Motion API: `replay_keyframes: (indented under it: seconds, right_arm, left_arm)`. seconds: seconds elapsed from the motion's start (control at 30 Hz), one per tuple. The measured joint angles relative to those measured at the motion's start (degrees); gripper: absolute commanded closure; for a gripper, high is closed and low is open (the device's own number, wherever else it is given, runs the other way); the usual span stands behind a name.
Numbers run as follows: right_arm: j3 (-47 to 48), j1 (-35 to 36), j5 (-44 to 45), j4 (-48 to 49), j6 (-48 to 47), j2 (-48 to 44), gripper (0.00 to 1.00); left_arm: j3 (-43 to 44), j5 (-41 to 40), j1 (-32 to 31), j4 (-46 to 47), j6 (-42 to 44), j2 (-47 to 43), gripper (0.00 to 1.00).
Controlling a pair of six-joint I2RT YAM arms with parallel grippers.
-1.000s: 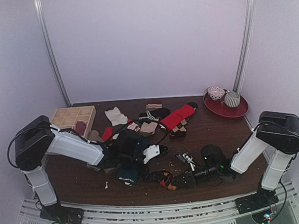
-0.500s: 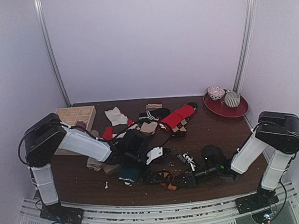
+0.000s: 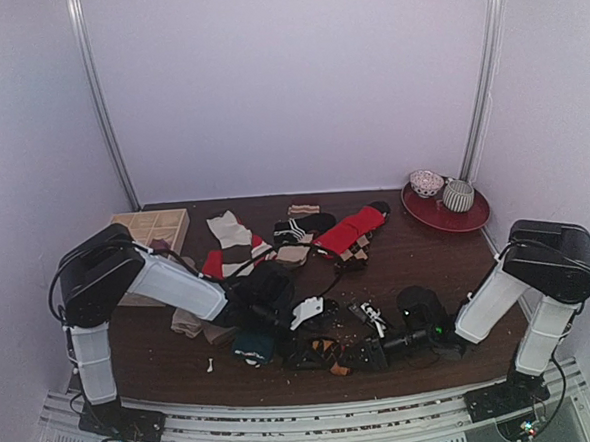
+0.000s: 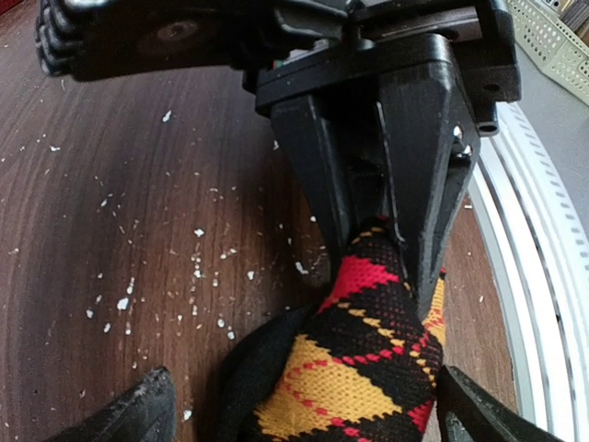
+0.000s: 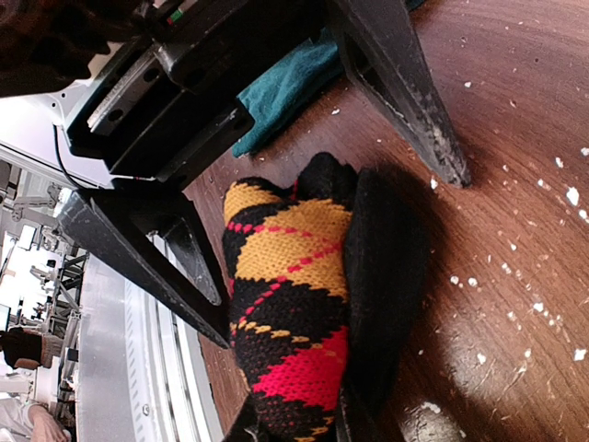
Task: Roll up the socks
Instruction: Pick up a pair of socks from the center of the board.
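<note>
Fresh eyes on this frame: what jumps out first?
The black argyle sock near the front edge of the table: the right gripper pinches its end while the left gripper, open, straddles it. Behind it a jumble of socks fills mid-table; a red plate sits at right rear.

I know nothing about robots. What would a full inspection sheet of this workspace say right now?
Surface: dark brown wooden table, dotted with white crumbs.
Job's things: black sock with orange and red argyle diamonds near the front edge; teal sock close by; assorted socks heaped mid-table.
Clutter: wooden compartment tray back left; red plate with two small bowls back right.
Pincers: left pincer open, straddling the argyle sock; right pincer shut on its end.
Cables: thin black cable looping beside the left arm's shoulder.
Surroundings: plain white walls; metal rail along the near edge.
</note>
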Motion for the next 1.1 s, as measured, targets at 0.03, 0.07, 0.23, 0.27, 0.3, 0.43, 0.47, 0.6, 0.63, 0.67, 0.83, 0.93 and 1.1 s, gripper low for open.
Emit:
replay_keyframes:
  seconds: [0.03, 0.07, 0.23, 0.27, 0.3, 0.43, 0.47, 0.6, 0.63, 0.67, 0.83, 0.93, 1.1]
  right_arm:
    - [0.0, 0.0, 0.0, 0.0, 0.0, 0.0, 0.92]
    - [0.0, 0.0, 0.0, 0.0, 0.0, 0.0, 0.92]
    - [0.0, 0.0, 0.1, 0.0, 0.0, 0.0, 0.92]
    - [0.0, -0.1, 0.1, 0.0, 0.0, 0.0, 0.92]
    - [0.0, -0.1, 0.1, 0.0, 0.0, 0.0, 0.92]
    - [0.0, -0.1, 0.2, 0.0, 0.0, 0.0, 0.92]
    - [0.0, -0.1, 0.2, 0.0, 0.0, 0.0, 0.92]
    - [0.0, -0.1, 0.3, -0.1, 0.0, 0.0, 0.92]
    - [0.0, -0.1, 0.3, -0.1, 0.0, 0.0, 0.92]
    - [0.0, -0.1, 0.4, -0.1, 0.0, 0.0, 0.92]
    - [0.0, -0.1, 0.7, -0.1, 0.1, 0.0, 0.92]
    - [0.0, -0.3, 0.8, -0.1, 0.2, 0.0, 0.92]
    - [0.0, -0.3, 0.8, -0.3, 0.2, 0.0, 0.92]
  left_arm:
    - [0.0, 0.1, 0.0, 0.0, -0.1, 0.1, 0.05]
    - [0.1, 0.3, 0.0, 0.0, -0.3, 0.3, 0.07]
    - [2.7, 2.3, 0.0, -2.0, -0.5, 2.0, 0.19]
    - [3.4, 3.0, 0.0, -2.9, -0.4, 2.3, 0.22]
    - [3.7, 3.3, 0.0, -3.4, -0.4, 2.5, 0.27]
    - [4.5, 4.8, 0.0, -5.1, -0.4, 3.0, 0.38]
    - [4.5, 4.9, 0.0, -5.2, -0.4, 3.1, 0.41]
    - [5.0, 5.6, 0.0, -6.3, -0.3, 3.2, 0.49]
    - [5.2, 5.6, 0.0, -6.6, -0.2, 3.2, 0.52]
    - [5.4, 5.6, 0.0, -7.1, -0.1, 3.2, 0.54]
    - [5.9, 6.2, 0.1, -8.0, 0.2, 3.2, 0.74]
    - [6.5, 6.8, 0.2, -9.2, 0.5, 3.2, 0.67]
    - [7.2, 6.6, 0.2, -9.4, 1.2, 3.7, 0.12]
